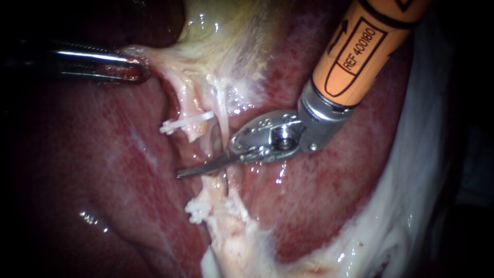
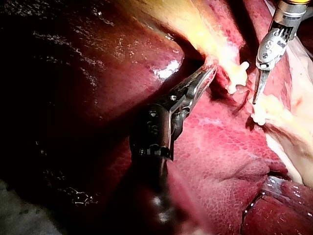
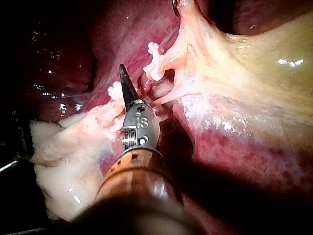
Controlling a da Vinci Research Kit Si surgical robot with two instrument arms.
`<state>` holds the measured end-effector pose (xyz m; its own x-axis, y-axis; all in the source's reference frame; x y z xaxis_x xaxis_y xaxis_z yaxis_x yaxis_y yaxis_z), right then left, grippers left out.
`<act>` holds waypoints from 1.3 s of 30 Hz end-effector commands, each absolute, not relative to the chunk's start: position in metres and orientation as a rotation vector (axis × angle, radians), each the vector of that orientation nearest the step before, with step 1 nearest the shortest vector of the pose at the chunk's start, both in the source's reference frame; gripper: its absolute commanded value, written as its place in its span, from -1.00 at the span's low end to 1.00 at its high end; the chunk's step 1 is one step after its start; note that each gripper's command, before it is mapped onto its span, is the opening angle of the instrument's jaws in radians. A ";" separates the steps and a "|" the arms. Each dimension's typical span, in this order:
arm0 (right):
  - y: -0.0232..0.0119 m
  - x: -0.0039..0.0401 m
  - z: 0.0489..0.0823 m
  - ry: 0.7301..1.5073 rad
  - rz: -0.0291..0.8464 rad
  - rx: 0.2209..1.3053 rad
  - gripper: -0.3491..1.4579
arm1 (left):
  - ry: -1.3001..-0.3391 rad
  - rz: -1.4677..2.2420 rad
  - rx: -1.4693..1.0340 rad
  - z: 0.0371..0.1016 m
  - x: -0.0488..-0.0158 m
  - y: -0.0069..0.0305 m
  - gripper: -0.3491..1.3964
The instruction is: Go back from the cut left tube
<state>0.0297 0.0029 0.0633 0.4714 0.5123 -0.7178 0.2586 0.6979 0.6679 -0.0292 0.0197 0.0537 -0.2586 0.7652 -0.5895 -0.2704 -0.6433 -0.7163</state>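
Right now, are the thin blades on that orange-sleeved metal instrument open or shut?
Shut: on the right instrument the blades lie together as one sliver, no gap, nothing gripped.

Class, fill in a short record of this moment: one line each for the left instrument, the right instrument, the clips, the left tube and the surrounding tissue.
left instrument: enters from the left, jaws shut on the pale edge of the gallbladder
right instrument: orange shaft, thin blades shut, lying across the gap between the clips
clips: two, white; upper clip, lower clip
left tube: cut, ends apart, a clip on each
liver: dark red, wet, underneath
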 end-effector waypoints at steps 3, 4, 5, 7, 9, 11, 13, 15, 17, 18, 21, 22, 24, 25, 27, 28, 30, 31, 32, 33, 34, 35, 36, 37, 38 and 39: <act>0.0028 0.0298 0.0631 1.108 0.180 0.825 -0.33 | -0.639 1.960 -1.307 0.0537 -0.0291 0.0197 -1.00; 0.0028 0.0299 0.0630 1.119 0.184 0.826 0.00 | -0.639 1.960 -1.307 0.0537 -0.0291 0.0197 -1.00; 0.0027 0.0301 0.0630 1.131 0.187 0.827 0.28 | -0.640 1.960 -1.307 0.0537 -0.0291 0.0197 -1.00; 0.0027 0.0305 0.0628 1.163 0.199 0.825 0.71 | -0.640 1.960 -1.307 0.0537 -0.0290 0.0197 -1.00; 0.0026 0.0309 0.0627 1.174 0.214 0.811 0.88 | -0.640 1.960 -1.307 0.0537 -0.0290 0.0197 -1.00; 0.0025 0.0310 0.0625 1.175 0.213 0.811 0.91 | -0.640 1.960 -1.307 0.0537 -0.0290 0.0197 -1.00; 0.0023 0.0309 0.0623 1.175 0.212 0.812 0.93 | -0.640 1.961 -1.307 0.0537 -0.0289 0.0196 -1.00; 0.0022 0.0306 0.0622 1.175 0.216 0.805 0.93 | -0.644 1.961 -1.308 0.0537 -0.0289 0.0196 -1.00; 0.0018 0.0293 0.0618 1.172 0.247 0.769 0.95 | -0.644 1.961 -1.308 0.0537 -0.0289 0.0196 -1.00; 0.0016 0.0284 0.0617 1.177 0.253 0.728 0.97 | -0.644 1.961 -1.309 0.0537 -0.0289 0.0196 -1.00; 0.0008 0.0250 0.0611 1.184 0.279 0.577 0.97 | -0.644 1.961 -1.309 0.0537 -0.0288 0.0196 -1.00; 0.0005 0.0234 0.0608 1.185 0.283 0.503 0.97 | -0.644 1.961 -1.309 0.0537 -0.0288 0.0196 -1.00; 0.0002 0.0209 0.0605 1.165 0.277 0.392 0.97 | -0.644 1.961 -1.309 0.0537 -0.0288 0.0196 -1.00; 0.0002 0.0198 0.0603 1.147 0.272 0.354 0.97 | -0.644 1.961 -1.309 0.0537 -0.0288 0.0196 -1.00; 0.0003 0.0173 0.0598 1.089 0.244 0.290 0.97 | -0.644 1.961 -1.309 0.0537 -0.0288 0.0196 -1.00; 0.0005 0.0163 0.0595 1.055 0.236 0.272 0.97 | -0.644 1.961 -1.309 0.0537 -0.0288 0.0196 -1.00; 0.0012 0.0144 0.0588 0.978 0.226 0.246 0.97 | -0.644 1.961 -1.309 0.0538 -0.0288 0.0196 -1.00; 0.0015 0.0137 0.0586 0.948 0.229 0.239 0.97 | -0.644 1.961 -1.309 0.0538 -0.0288 0.0196 -1.00; 0.0020 0.0130 0.0582 0.917 0.226 0.227 0.97 | -0.644 1.961 -1.309 0.0538 -0.0288 0.0196 -1.00; 0.0023 0.0125 0.0579 0.896 0.226 0.218 0.97 | -0.644 1.961 -1.309 0.0538 -0.0288 0.0196 -1.00; 0.0028 0.0120 0.0576 0.871 0.233 0.207 0.97 | -0.644 1.961 -1.309 0.0538 -0.0288 0.0196 -1.00; 0.0030 0.0117 0.0574 0.859 0.244 0.197 0.97 | -0.644 1.961 -1.309 0.0538 -0.0288 0.0196 -1.00; 0.0032 0.0114 0.0572 0.853 0.252 0.193 0.97 | -0.644 1.961 -1.309 0.0538 -0.0288 0.0196 -1.00; 0.0033 0.0113 0.0571 0.847 0.254 0.187 0.97 | -0.643 1.961 -1.309 0.0538 -0.0289 0.0196 -1.00; 0.0035 0.0112 0.0569 0.844 0.261 0.194 0.97 | -0.643 1.962 -1.309 0.0538 -0.0289 0.0196 -1.00; 0.0035 0.0112 0.0569 0.843 0.264 0.200 0.97 | -0.643 1.962 -1.309 0.0539 -0.0289 0.0195 -1.00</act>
